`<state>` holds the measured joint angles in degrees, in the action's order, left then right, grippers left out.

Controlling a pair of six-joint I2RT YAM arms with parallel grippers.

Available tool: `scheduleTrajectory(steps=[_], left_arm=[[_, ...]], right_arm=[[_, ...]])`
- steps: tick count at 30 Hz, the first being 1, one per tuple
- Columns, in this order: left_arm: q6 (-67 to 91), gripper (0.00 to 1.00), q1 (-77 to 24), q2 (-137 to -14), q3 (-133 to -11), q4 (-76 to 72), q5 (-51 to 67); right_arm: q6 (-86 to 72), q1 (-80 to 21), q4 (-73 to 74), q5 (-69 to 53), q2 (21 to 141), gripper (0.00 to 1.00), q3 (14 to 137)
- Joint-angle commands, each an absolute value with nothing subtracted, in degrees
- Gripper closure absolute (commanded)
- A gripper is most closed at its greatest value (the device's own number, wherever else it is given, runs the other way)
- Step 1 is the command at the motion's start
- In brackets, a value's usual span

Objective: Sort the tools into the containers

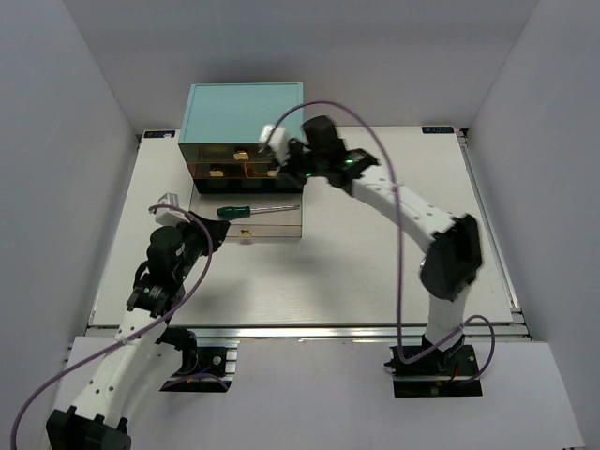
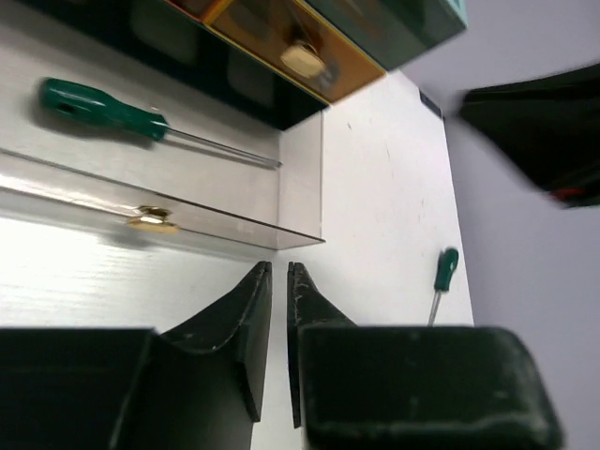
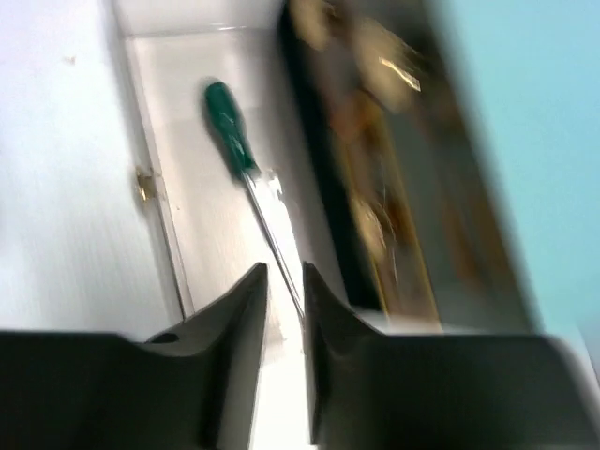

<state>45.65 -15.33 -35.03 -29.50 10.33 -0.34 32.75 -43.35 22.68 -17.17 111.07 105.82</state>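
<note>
Cabinet: teal-topped box (image 1: 246, 111) at the far side of the bench (image 1: 375, 281), brownish upper drawers (image 1: 230, 171) pushed in, gold knobs on their fronts.
Open drawer: lowest drawer (image 1: 272, 225) pulled out toward the arms, clear front wall with a small gold knob (image 2: 152, 220).
Tool in drawer: green-handled screwdriver (image 1: 258, 210) lying flat on the drawer floor, handle to the left, thin shaft pointing right, roughly parallel to the drawer front.
Tool on bench: second, smaller green-handled screwdriver (image 2: 445, 272) seen only from the left wrist, lying on the bench right of the open drawer, well apart from it, handle away from the camera.
Left hand: left hand (image 2: 279, 274) high over the bench just in front of the drawer's left front corner, fingers pressed together, nothing between them.
Right hand: right hand (image 3: 285, 279) above the right end of the open drawer, close to the cabinet front, fingers a narrow gap apart, nothing clamped; screwdriver shaft below and beyond the fingertips; view blurred.
Right arm: reaching from its base across the bench toward the cabinet.
</note>
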Motion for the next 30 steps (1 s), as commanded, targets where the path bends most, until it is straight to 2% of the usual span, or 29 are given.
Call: scheduleTrajectory(steps=[1,2,3,5,7,9,12,13,19,27,30], left_arm=[[41.5,0.77,-15.2,-40.2,-32.9,2.5,8.8],[40.8,0.75,-15.3,-41.3,-33.4,2.1,9.7],[40.5,0.69,-15.3,-43.1,-33.9,1.8,11.1],[40.1,0.57,-15.4,-44.4,-33.8,0.4,12.3],[40.1,0.46,-15.5,-45.8,-33.4,-2.2,13.5],[40.2,0.41,-15.6,-46.8,-33.3,-2.8,14.1],[40.3,0.38,-15.7,-48.2,-33.4,-3.8,14.9],[40.3,0.37,-15.8,-48.6,-33.5,-4.0,15.0],[40.3,0.37,-16.1,-49.8,-34.2,-4.3,15.6],[41.4,0.37,-17.4,-47.5,-33.4,-2.9,13.6],[41.6,0.37,-17.8,-45.9,-33.3,-1.3,12.3]], right_arm=[[13.0,-33.4,14.6,-10.7,97.3,0.85,95.3],[10.2,-30.6,14.0,-8.3,94.9,0.92,88.3],[6.7,-24.0,14.8,-7.9,91.4,0.97,85.3],[4.2,-14.0,17.7,-6.8,89.1,0.97,80.4],[0.6,-7.2,23.9,-6.3,87.6,0.79,75.5],[-1.7,1.9,27.8,-6.6,87.7,0.52,72.4],[-3.2,9.7,32.0,-8.2,88.4,0.32,68.5],[-3.2,10.8,32.3,-8.9,88.6,0.3,67.5],[-7.0,12.6,29.9,-6.0,91.9,0.28,64.7],[-11.2,12.6,27.4,3.5,101.8,0.34,67.8],[-11.5,12.6,26.9,3.7,104.0,0.35,68.5]])
